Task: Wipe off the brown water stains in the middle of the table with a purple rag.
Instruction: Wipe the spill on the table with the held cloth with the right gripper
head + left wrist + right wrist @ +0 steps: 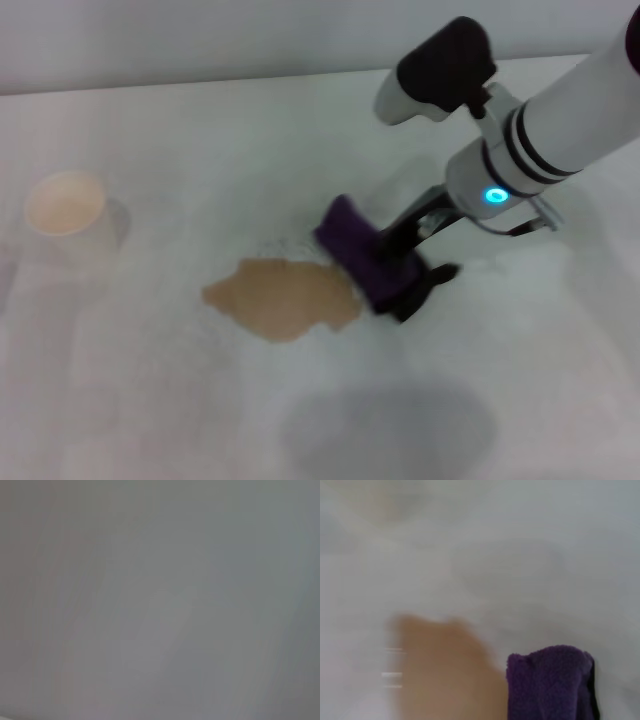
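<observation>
Right gripper clamped on the purple rag, pressed to the table at the right edge of the brown water stains, which look almost wholly unwiped, so nearly all the wiping remains. Paper cup well left of the stains only in head view; rag's fuzzy nap touching the stain clearest in right wrist view; left wrist view blank grey, left gripper unseen.

- My right gripper has black fingers that look like matt plastic; my arm shell behind it is smooth, slightly glossy white
- The purple rag I hold is soft, fuzzy cloth
- The brown water stains lie flat, dull
- The table is matt white
- The cup looks like paper
</observation>
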